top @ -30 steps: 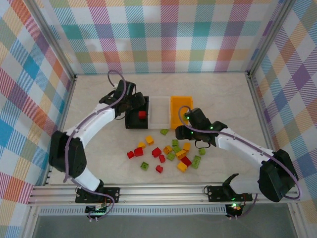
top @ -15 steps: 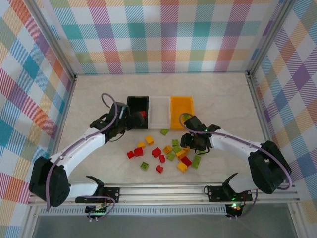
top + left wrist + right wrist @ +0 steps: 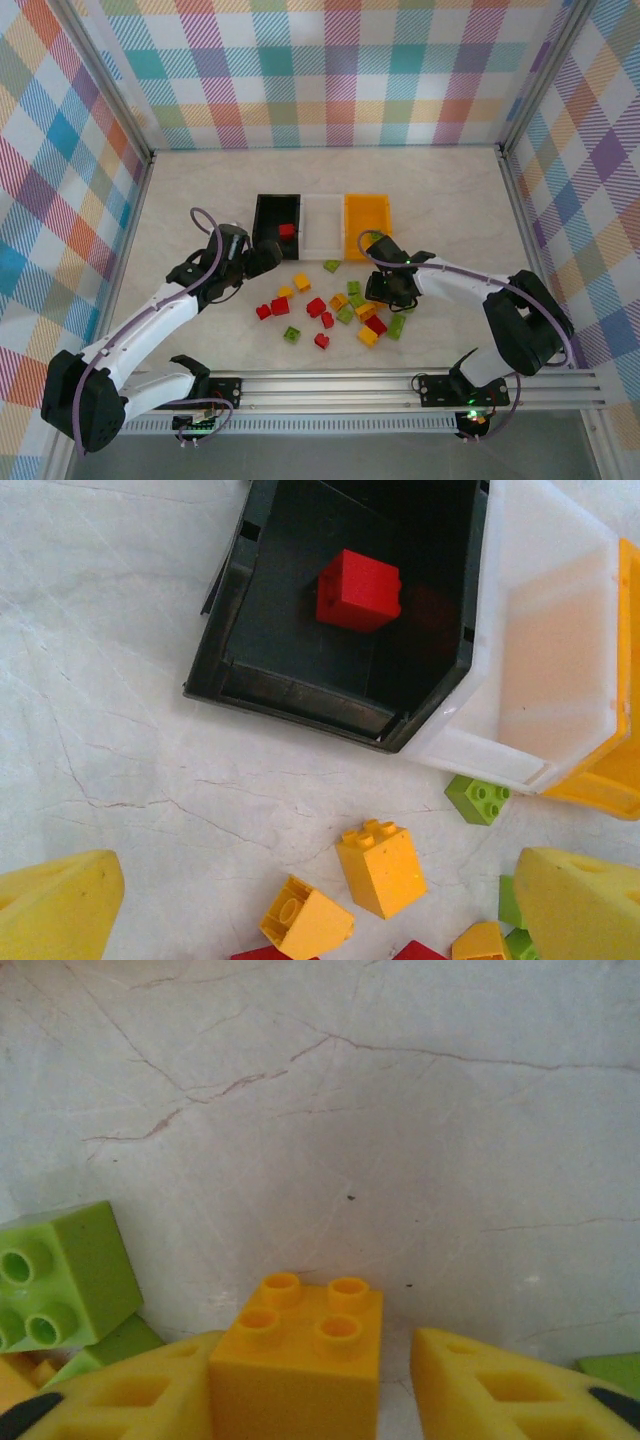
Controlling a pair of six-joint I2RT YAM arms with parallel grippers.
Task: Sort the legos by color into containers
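- Orange-yellow brick (image 3: 298,1360) sits studs-up between the fingers of the right hand (image 3: 318,1345), at the 3 o'clock edge of the heap of loose legos (image 3: 317,306) on the pale marbled worktop (image 3: 200,200).
- That hand stands partly closed about it. One finger looks pressed against the brick's side and the other shows a sliver of gap, so I judge the hold not yet firm.
- A light green brick (image 3: 60,1275) lies close at the brick's 9 o'clock. The low, square approach probably keeps it from being caught up too.
- The containers stand side by side in a row at 12 o'clock of the heap: black bin (image 3: 275,205), white bin (image 3: 322,225), orange-yellow bin (image 3: 366,215). The last is nearest this hand but already holds a green brick, so the white bin is the fitting home for this hand's brick.
- One red brick (image 3: 358,590) lies in the black bin, which suggests red goes there.
- The left hand (image 3: 318,880) hovers at 10 o'clock of the heap with its fingers spread wide, holding nothing. I'd guess it is placed for a pick from the bricks below.
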